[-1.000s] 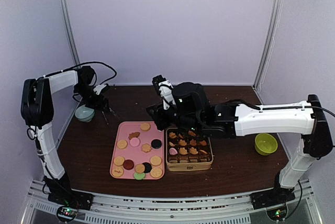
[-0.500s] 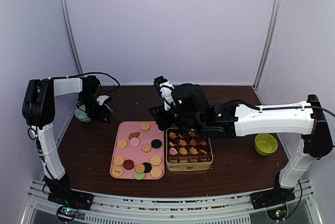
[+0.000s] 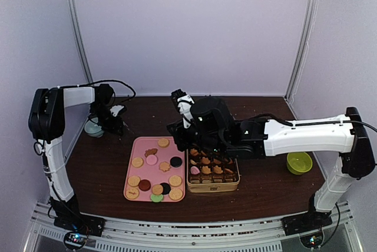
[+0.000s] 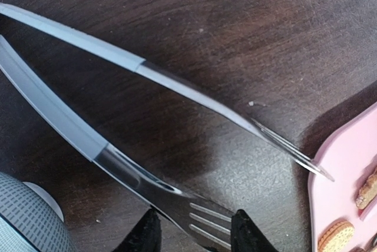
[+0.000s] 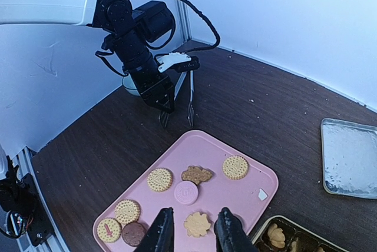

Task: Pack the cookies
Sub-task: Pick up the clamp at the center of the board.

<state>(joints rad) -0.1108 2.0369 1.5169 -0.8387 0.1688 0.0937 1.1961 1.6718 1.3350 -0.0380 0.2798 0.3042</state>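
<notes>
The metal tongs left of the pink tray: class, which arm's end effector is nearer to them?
Left. The left end effector straddles one leg of the tongs, fingers either side; the right end effector hovers over the pink tray, away from them.

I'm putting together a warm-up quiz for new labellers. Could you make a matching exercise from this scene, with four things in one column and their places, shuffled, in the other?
Things
1. pink tray
2. gold tin
3. green bowl
4. grey bowl

Places
A. far right of the table
B. directly left of the gold tin
C. far left of the table
D. mid-table, directly right of the pink tray

Pairs: 1-B, 2-D, 3-A, 4-C
</notes>
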